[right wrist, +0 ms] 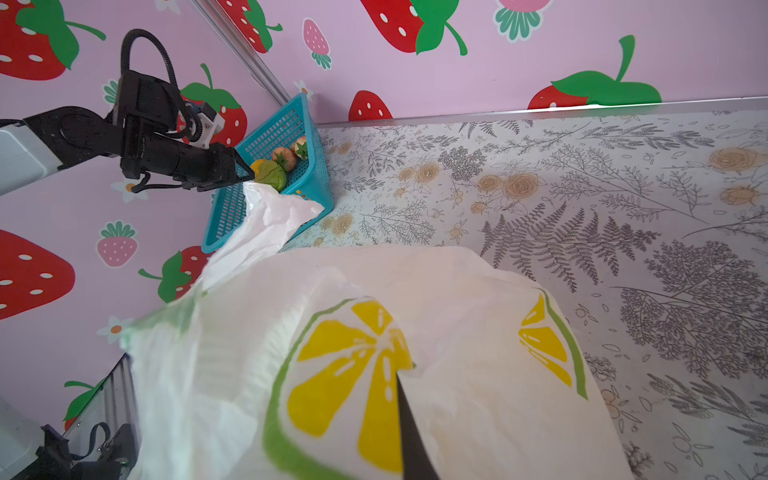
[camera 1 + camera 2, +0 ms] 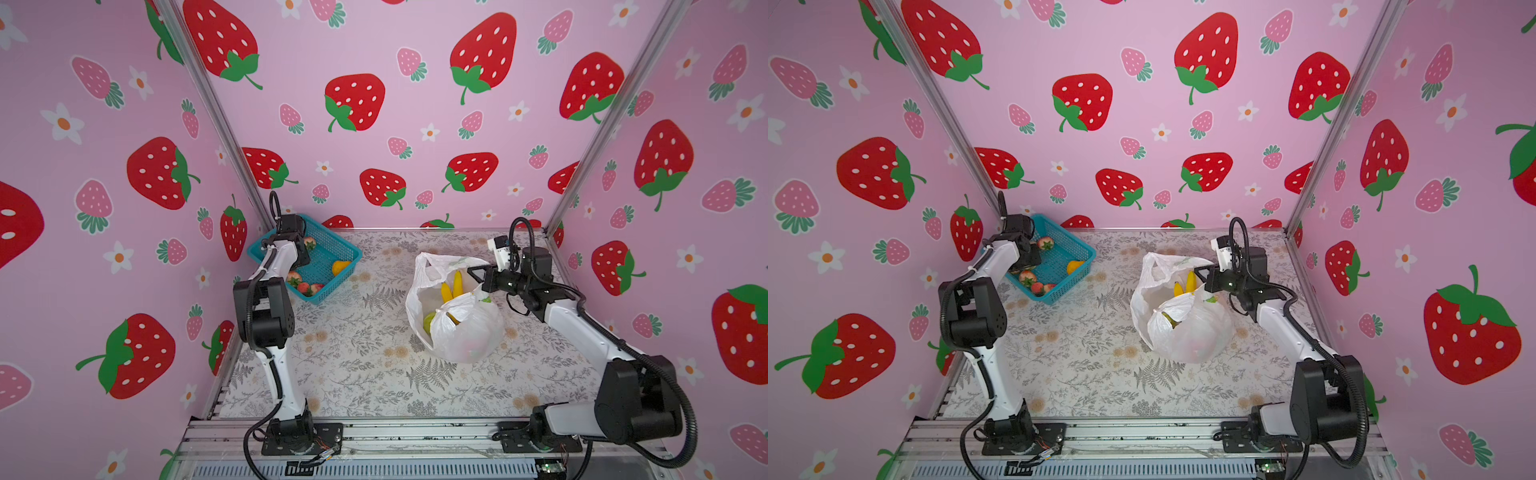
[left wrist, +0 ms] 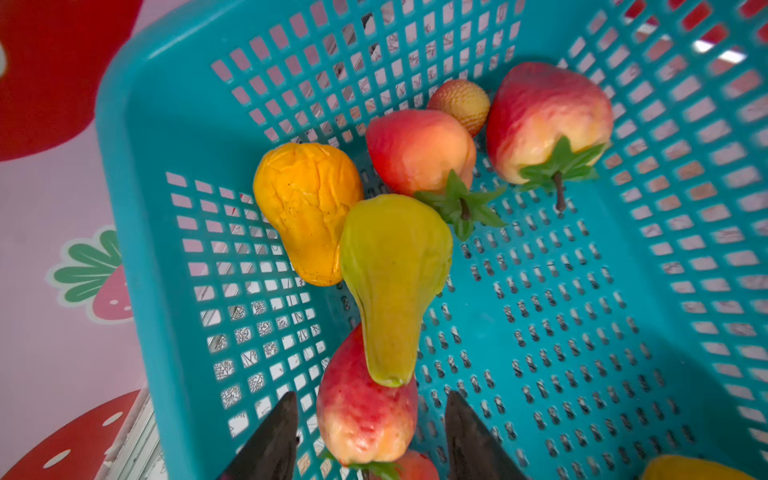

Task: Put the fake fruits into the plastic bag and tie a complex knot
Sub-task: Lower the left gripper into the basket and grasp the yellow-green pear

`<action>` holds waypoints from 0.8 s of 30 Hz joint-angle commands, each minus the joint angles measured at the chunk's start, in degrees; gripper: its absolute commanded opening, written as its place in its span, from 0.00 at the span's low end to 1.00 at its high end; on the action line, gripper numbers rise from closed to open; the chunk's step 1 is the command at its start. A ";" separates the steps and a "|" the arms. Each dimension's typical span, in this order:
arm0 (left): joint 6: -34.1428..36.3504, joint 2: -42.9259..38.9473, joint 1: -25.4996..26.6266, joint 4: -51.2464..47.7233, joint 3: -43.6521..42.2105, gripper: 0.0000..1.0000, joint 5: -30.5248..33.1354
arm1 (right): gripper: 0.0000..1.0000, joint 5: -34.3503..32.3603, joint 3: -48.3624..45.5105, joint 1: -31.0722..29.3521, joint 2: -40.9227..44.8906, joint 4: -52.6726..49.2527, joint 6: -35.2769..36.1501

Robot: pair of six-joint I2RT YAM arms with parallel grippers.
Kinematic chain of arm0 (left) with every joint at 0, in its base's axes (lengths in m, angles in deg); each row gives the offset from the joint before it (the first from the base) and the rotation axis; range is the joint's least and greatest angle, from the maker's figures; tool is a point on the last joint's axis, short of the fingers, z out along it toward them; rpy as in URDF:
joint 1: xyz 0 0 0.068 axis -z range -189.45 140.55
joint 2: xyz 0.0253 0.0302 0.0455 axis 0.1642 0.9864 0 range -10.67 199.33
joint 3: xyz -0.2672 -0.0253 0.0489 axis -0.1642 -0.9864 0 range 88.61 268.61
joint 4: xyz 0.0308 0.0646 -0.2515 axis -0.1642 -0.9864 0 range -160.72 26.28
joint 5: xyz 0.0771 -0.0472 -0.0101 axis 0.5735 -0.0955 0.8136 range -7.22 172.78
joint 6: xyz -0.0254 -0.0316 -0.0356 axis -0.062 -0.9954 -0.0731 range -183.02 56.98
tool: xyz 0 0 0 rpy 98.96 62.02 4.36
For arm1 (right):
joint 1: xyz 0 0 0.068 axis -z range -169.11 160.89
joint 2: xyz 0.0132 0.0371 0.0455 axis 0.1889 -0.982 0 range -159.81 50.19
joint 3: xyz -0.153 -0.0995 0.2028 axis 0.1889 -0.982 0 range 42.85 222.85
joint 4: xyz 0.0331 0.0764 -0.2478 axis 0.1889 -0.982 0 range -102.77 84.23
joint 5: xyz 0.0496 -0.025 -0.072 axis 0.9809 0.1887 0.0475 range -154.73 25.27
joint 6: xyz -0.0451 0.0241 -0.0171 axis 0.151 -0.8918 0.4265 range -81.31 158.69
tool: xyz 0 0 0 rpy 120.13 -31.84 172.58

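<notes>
Right tool (image 2: 473, 272) pinches the plastic bag (image 2: 469, 332) (bananas (image 2: 457, 282) inside); left tool (image 3: 370, 399) gapes around a pinkish fruit (image 3: 365, 422) in the basket (image 3: 137, 187).

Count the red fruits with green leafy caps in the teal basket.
4. In a top view, one red fruit lies at the far side of the basket beside the left arm; three more cluster at its near corner. Others may hide under the arm.
</notes>
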 commanded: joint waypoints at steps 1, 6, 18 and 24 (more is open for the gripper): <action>1.34 2.58 -0.90 -4.57 4.38 0.53 -1.06 | 0.09 0.40 -0.33 -0.33 0.15 0.99 0.77; 1.11 5.76 -2.08 -5.98 7.26 0.46 -4.85 | 0.09 0.13 -0.19 -0.33 0.09 0.74 1.02; 1.08 6.16 -2.36 -5.63 8.70 0.29 -6.44 | 0.09 0.35 -0.06 -0.33 -0.31 0.46 0.99; 0.56 3.16 -2.35 -5.63 8.01 0.23 -6.95 | 0.09 0.35 -0.41 -0.33 0.10 0.44 1.08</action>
